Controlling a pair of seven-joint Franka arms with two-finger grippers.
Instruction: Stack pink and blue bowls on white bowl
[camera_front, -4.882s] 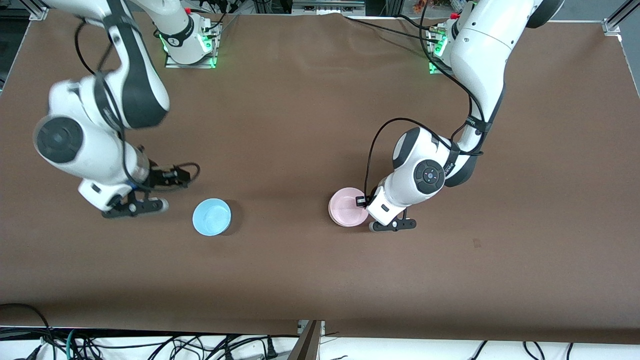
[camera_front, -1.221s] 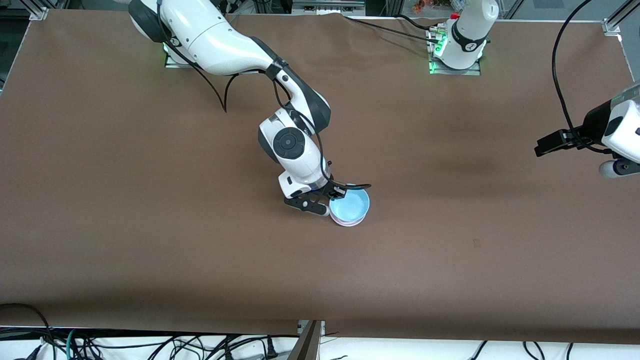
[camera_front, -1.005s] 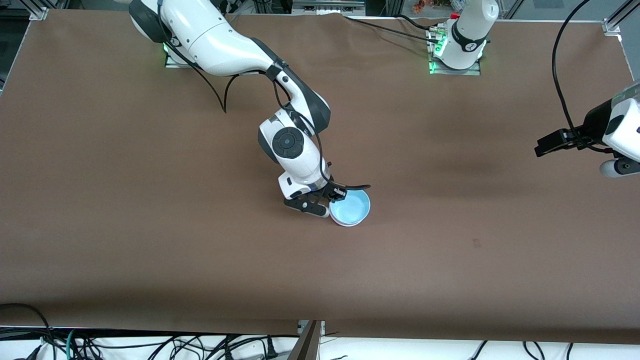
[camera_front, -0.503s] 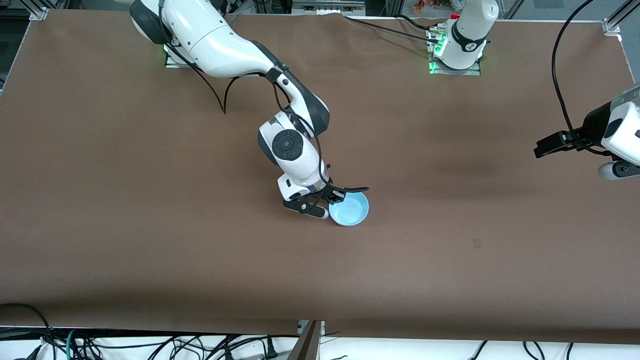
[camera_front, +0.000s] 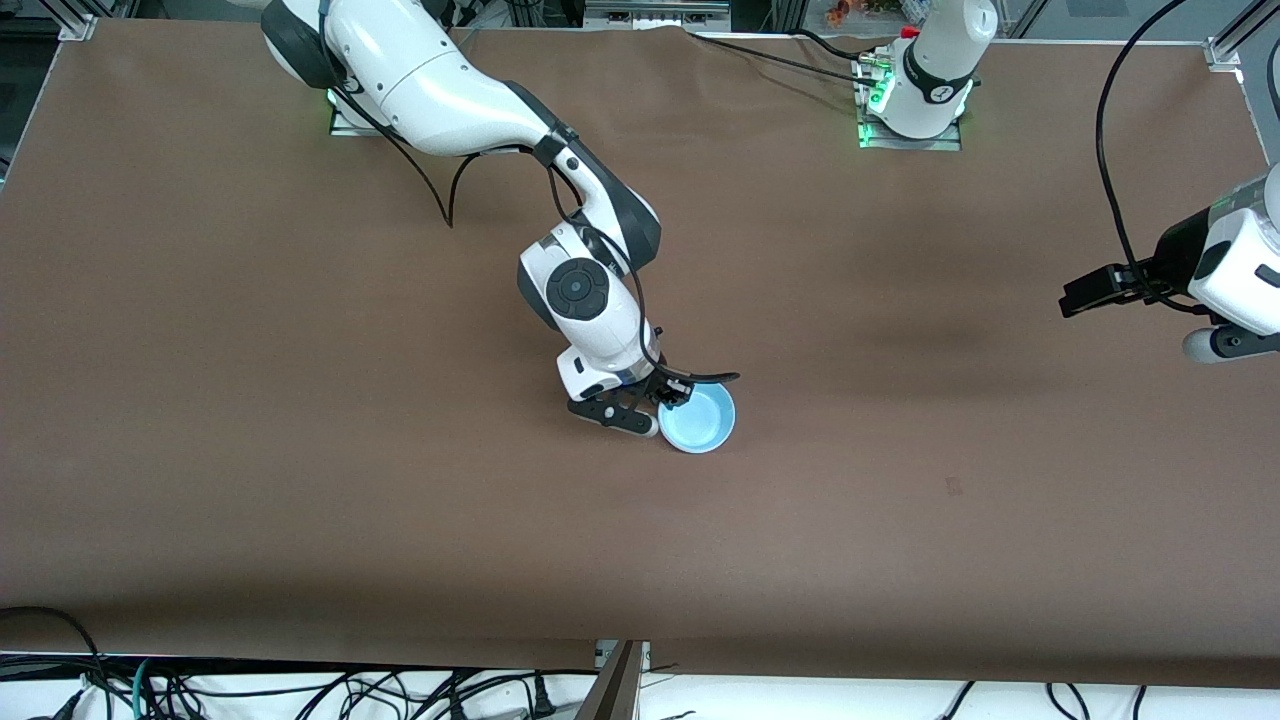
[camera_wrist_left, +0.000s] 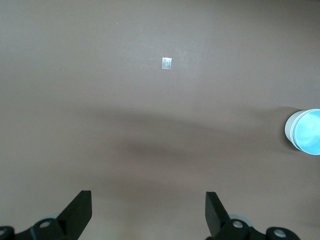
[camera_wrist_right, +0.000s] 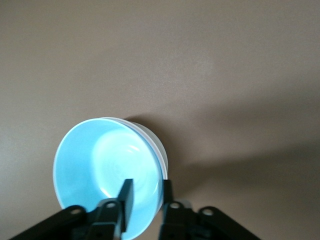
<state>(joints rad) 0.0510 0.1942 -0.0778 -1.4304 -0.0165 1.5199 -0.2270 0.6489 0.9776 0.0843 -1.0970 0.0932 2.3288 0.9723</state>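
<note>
The light blue bowl sits on top of a stack mid-table. In the right wrist view the blue bowl nests in the stack, and a white bowl's wall shows just under its rim. The pink bowl is hidden inside the stack. My right gripper is at the bowl's rim, toward the right arm's end. Its fingers stand one inside and one outside the rim, with a gap, not clamped. My left gripper waits open and empty in the air over the left arm's end of the table.
The stack also shows in the left wrist view, far from the left gripper. A small white tape mark lies on the brown table. Cables hang along the table edge nearest the camera.
The blue bowl has settled down into the stack, so the pink rim no longer shows. The right fingers have eased off the rim. The left arm has moved well up and aside.
</note>
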